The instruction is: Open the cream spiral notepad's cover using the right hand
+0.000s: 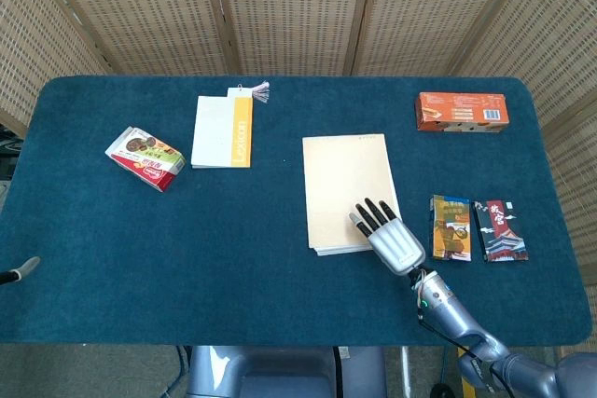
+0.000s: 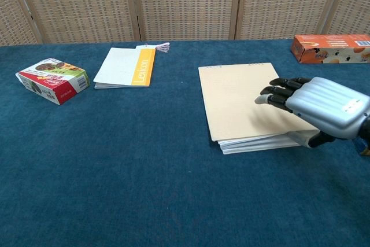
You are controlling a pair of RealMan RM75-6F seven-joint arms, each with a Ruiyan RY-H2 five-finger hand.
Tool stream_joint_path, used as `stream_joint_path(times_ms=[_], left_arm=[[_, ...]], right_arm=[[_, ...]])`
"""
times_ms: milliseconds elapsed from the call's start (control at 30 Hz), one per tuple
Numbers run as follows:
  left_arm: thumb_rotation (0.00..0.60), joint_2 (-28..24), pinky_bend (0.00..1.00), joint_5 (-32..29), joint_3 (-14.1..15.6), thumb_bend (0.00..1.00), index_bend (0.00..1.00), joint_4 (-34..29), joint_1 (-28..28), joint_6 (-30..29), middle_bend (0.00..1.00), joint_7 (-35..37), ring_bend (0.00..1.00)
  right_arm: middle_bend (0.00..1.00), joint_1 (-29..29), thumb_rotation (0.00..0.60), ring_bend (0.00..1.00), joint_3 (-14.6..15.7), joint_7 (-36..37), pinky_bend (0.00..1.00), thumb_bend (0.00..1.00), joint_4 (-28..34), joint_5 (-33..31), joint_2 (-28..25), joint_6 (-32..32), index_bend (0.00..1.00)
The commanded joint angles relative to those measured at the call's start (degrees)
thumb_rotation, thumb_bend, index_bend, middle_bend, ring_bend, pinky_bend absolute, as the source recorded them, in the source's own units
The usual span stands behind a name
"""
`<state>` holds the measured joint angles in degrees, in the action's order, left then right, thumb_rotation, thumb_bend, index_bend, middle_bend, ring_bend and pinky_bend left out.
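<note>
Cream spiral notepad [image 1: 345,191] lying slightly right of the middle of the blue table [image 1: 233,258], binding holes along its far edge. Cover [image 2: 245,99] lifted at the near right corner, a gap showing there above the page stack [image 2: 260,143] in the chest view. Right hand [image 1: 386,235] at that corner, dark fingers [image 2: 277,92] stretched flat and close together over the cover, thumb tucked beneath the raised edge: a pinch on the cover, as far as can be told.

No containers holding anything visible. Left of the notepad and further back, a white and orange booklet [image 1: 223,130] with a tassel; left of that, a red snack box [image 1: 145,157]. Right of the notepad, just beside the hand, two small packets [image 1: 478,228]; behind them, an orange box [image 1: 461,111] near the table's far edge.

Bare cloth left of the notepad and toward the near edge. Wicker screens [image 1: 298,6] behind the table. Left hand barely seen, a fingertip at the left edge of the head view.
</note>
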<state>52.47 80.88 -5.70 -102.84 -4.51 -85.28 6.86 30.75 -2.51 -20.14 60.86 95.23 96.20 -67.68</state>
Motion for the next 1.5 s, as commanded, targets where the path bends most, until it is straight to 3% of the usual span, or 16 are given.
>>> stream_joint_path(times_ms=[33,600,833,1133,1500], left_arm=[[0.6,0.05,0.0,-0.06,0.0,0.0,0.0,-0.01,-0.01,0.04,0.0,-0.07,0.0],[0.6,0.01,0.0,-0.57,-0.14,0.0,0.0,0.06,-0.19,0.57,0.0,0.08,0.0],[0.6,-0.07,0.0,-0.94,-0.26,0.0,0.0,0.1,-0.4,1.02,0.0,0.23,0.0],[0.6,-0.21,0.0,-1.01,-0.26,0.0,0.0,0.26,-0.35,1.11,0.0,0.8,0.0],[0.6,-0.32,0.0,-1.07,-0.26,0.0,0.0,0.29,-0.32,1.21,0.0,1.19,0.0]], right_arm=[[0.13,0.61,0.6,0.08,-0.86,-0.68,0.18,0.47,0.23,-0.58,0.05,0.0,0.14],[0.13,4.27,0.6,0.08,-4.97,-4.75,0.18,0.47,1.97,-5.82,0.79,3.84,0.14],[0.26,5.45,0.6,0.19,-5.07,-5.14,0.18,0.47,0.97,-6.81,2.13,5.28,0.27],[0.34,6.19,0.6,0.27,-4.73,-4.38,0.21,0.49,-2.79,-6.75,4.04,4.64,0.3],[0.48,7.09,0.6,0.39,-4.31,-2.2,0.26,0.52,-7.81,-6.43,6.22,3.21,0.43]])
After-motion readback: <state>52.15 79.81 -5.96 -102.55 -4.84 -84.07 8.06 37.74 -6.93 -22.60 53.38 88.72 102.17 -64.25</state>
